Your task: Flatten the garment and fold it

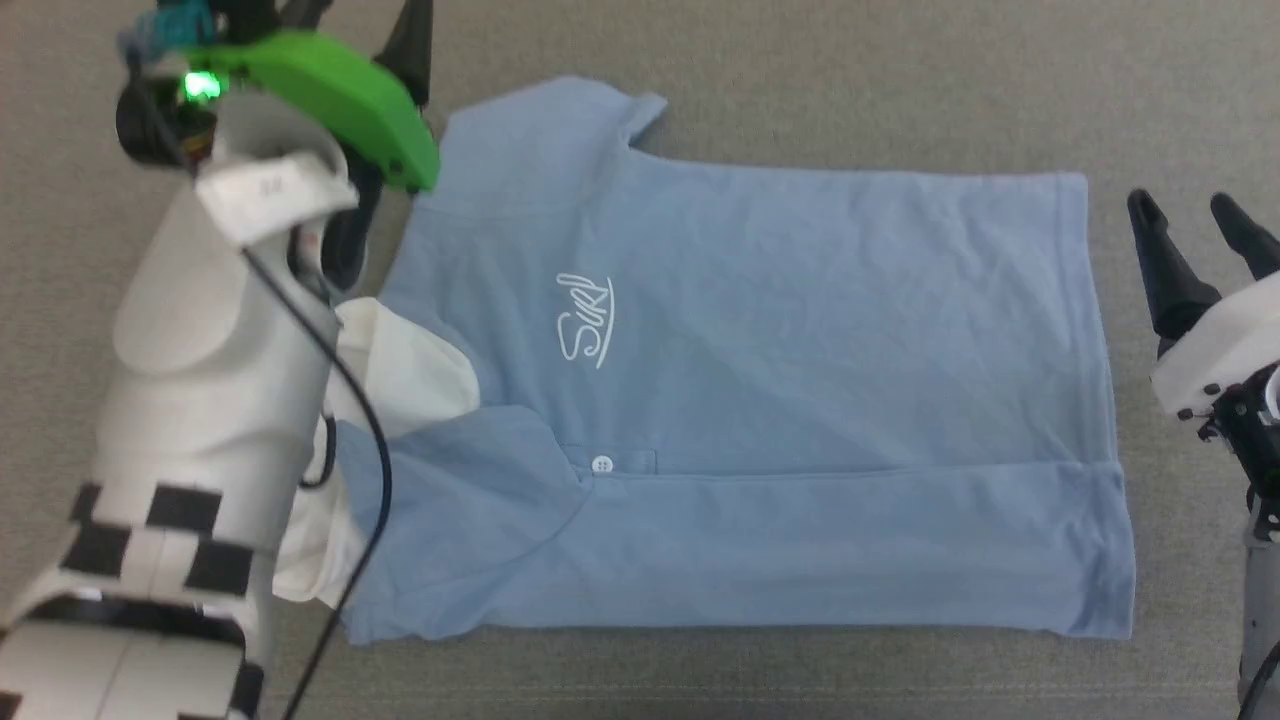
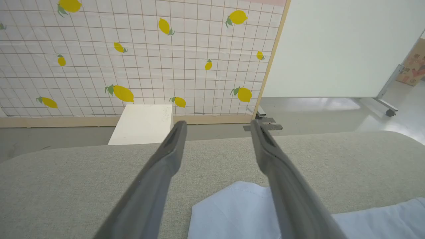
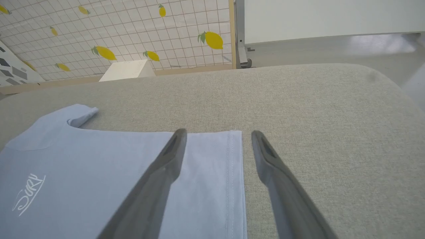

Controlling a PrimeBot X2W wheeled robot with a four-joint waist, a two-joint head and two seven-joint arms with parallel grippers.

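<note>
Head view, shirt: The shirt [image 1: 750,330] lies flat on the grey pad [image 1: 800,50]. Its long way runs from 9 to 3 o'clock, with the collar [image 1: 410,380] at 9 and the hem [image 1: 1095,400] at 3.
Head view, fold: The near long side, at 6 o'clock, looks folded up onto the front. The far side at 12, with its sleeve [image 1: 590,115], is not folded yet.
Head view, left arm: The left arm [image 1: 200,380] hangs over the collar end.
Head view, right claw: The right claw [image 1: 1185,215] is wide and holds nothing. It is just beside the hem and not touching it. The shirt lies at 9 o'clock from it.
Left wrist view, left claw: The left claw [image 2: 217,124] is wide and empty. A bit of shirt, I think the sleeve, shows at 6 o'clock under the fingers.
Right wrist view, right claw: It is wide here too. The far hem corner lies between the fingers, and the shirt spreads off to 8 o'clock.
Next move, my guess: Each claw takes the far edge at its own end. The left is nearer the sleeve and the right is nearer the hem corner. Then both bring the edge toward 6 o'clock.
</note>
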